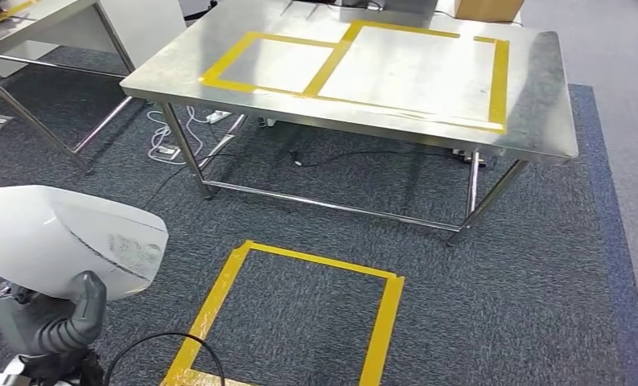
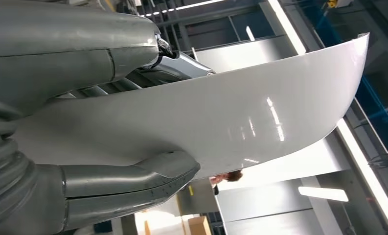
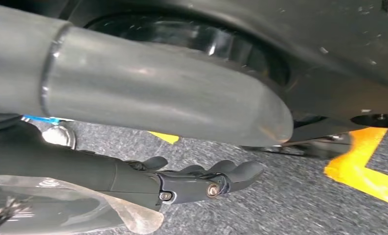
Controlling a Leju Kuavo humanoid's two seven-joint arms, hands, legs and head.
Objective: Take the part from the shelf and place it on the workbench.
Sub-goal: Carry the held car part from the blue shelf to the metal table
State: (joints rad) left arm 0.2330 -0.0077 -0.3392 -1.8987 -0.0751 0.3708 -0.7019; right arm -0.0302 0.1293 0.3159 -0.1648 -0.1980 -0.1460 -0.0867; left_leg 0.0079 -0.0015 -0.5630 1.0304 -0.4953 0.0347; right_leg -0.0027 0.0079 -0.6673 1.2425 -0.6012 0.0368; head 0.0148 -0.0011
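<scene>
One curved white glossy panel part (image 1: 58, 237) sits low on the robot's left side, clamped by the left hand (image 2: 84, 122): the thick grey thumb (image 2: 133, 178) presses one face while darker fingers (image 2: 182, 66) press the other, a pinch across the thin shell that probably keeps the broad sheet from swinging during the carry. The stainless steel worktop (image 1: 541, 96) with yellow tape rectangles (image 1: 331, 64) stands ahead, well apart from the part, so the placing step is judged not yet begun. A yellow tape square (image 1: 299, 314) on the grey carpet likely marks where to stand. The right hand (image 3: 201, 181) hangs over the floor, fingers loosely extended, holding nothing
</scene>
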